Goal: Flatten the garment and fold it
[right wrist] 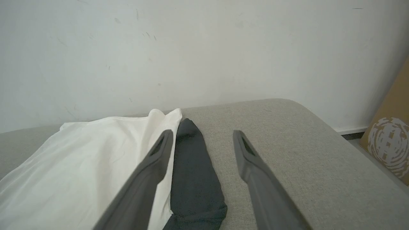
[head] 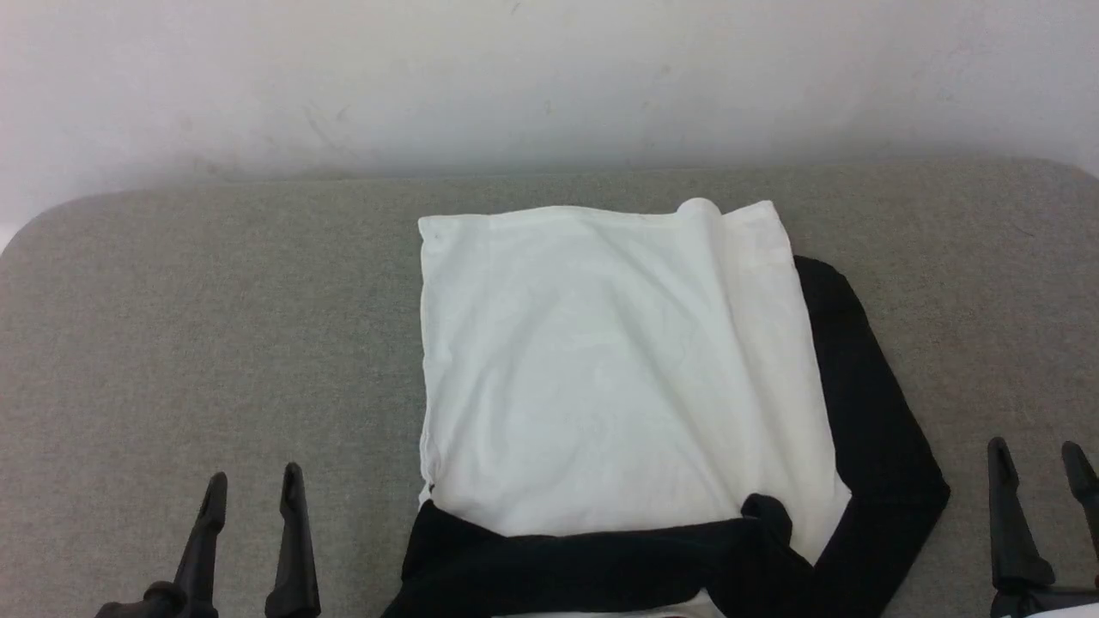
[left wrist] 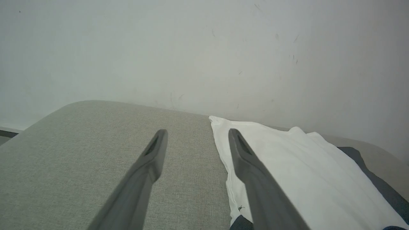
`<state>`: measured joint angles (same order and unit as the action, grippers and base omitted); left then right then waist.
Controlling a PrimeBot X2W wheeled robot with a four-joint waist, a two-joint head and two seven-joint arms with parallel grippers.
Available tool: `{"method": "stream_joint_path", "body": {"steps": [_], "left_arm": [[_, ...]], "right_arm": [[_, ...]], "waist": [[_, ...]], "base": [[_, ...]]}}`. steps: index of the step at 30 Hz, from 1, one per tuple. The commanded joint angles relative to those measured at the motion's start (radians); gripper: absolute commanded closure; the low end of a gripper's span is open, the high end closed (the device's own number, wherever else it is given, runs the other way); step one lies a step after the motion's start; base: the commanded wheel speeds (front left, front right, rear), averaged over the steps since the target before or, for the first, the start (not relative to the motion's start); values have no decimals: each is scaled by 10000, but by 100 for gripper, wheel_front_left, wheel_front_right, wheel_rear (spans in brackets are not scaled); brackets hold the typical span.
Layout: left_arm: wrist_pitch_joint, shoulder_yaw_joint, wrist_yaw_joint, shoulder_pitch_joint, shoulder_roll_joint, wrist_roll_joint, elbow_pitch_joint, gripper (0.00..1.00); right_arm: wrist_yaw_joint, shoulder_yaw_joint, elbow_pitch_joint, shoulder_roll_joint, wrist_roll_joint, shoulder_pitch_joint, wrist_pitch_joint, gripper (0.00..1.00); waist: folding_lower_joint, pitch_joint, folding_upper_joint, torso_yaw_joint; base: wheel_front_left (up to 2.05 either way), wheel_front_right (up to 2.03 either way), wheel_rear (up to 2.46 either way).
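The garment (head: 618, 369) lies on the grey padded table (head: 215, 326), its white body spread flat with some wrinkles. One black sleeve (head: 867, 429) runs down its right side and bends inward; the other lies across its near edge. No print shows. My left gripper (head: 255, 489) hovers open at the lower left, apart from the cloth. In the left wrist view its fingers (left wrist: 153, 159) point along the garment's (left wrist: 287, 166) left edge. My right gripper (head: 1039, 463) is open at the lower right, beside the bent sleeve. The right wrist view has that sleeve (right wrist: 195, 172) between its fingers (right wrist: 252, 166).
A pale wall (head: 549, 77) rises right behind the table's far edge. The table's corners are rounded. A brown cardboard box (right wrist: 389, 143) with a white print stands on the floor past the table's right end.
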<state>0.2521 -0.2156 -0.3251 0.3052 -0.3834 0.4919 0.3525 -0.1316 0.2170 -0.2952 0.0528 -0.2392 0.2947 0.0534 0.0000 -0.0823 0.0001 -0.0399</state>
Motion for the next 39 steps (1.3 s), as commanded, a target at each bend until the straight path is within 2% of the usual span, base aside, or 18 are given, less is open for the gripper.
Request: {"method": "stream_joint_path", "body": {"steps": [1, 6, 10, 16, 23, 26, 30, 32, 33, 39], "left_arm": [[78, 26, 114, -66, 62, -68, -56, 0], [89, 184, 319, -348, 106, -187, -12, 0], [93, 370, 394, -611, 203, -182, 241, 0], [95, 518, 591, -1156, 399, -118, 647, 0], [88, 378, 840, -2032, 473, -155, 680, 0], [86, 252, 938, -2420, 536, -172, 588, 0], [81, 104, 1032, -2810, 617, -199, 471, 0], [80, 91, 1047, -2876, 619, -204, 446, 0], [80, 103, 1065, -2975, 623, -188, 402, 0], [82, 132, 1151, -3156, 632, -117, 322, 0]], "right_arm": [[9, -37, 28, -26, -28, 73, 25, 0], [9, 26, -239, -26, 159, -422, -377, 0], [9, -300, -739, 21, 526, -1575, -1502, 0], [9, -686, -903, 1245, -148, -4204, -3553, 0], [9, -723, 234, 2058, -1075, -7372, -5672, 0], [9, -525, 1105, 2077, -1340, -8201, -6631, 0], [9, -408, 2026, 2240, -1554, -8696, -8216, 0], [9, -416, 2140, 2305, -1602, -8743, -8543, 0], [9, -415, 2272, 2401, -1624, -8752, -9062, 0], [9, -482, 2326, 2639, -1862, -8541, -9833, 0]], "waist": [[0, -30, -1, -6], [0, -344, -1, 33], [0, -894, -1, 118], [0, -2020, -1, 165], [0, -3344, -1, 112], [0, -3755, -1, 6], [0, -4145, -1, -206], [0, -4224, -1, -253], [0, -4344, -1, -343], [0, -4634, -1, -579]], "base": [[0, 0, 0], [0, 0, 0], [0, 0, 0], [0, 0, 0], [0, 0, 0], [0, 0, 0], [0, 0, 0], [0, 0, 0], [0, 0, 0], [0, 0, 0]]}}
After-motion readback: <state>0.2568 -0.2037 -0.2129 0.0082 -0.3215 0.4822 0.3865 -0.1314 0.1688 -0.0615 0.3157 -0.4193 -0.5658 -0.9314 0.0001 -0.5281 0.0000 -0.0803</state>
